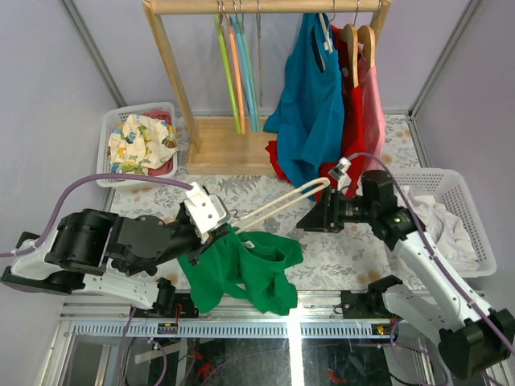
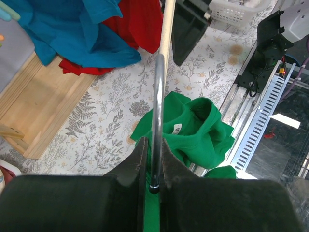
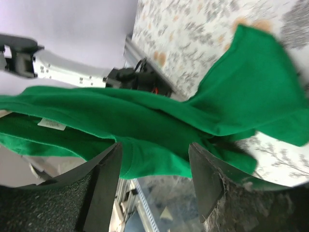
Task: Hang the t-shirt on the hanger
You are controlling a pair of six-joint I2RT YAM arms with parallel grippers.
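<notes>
Green t-shirt: soft knit, hanging crumpled, lower centre above floral counter, neck label showing. It hung just left of right claw, fingers apart, nothing held. Slim pale-wood hanger ran lower-left to upper-right above the t-shirt. Left claw was clamped on its wire hook.

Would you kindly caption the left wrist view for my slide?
Left gripper pinches the hanger by its hook, above the green t-shirt.

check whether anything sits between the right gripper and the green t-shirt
Nothing visible does. The right wrist view shows the open right gripper looking straight onto the t-shirt. The hanger, clamped at its hook by the left gripper, passes beside that path, not across it.
</notes>
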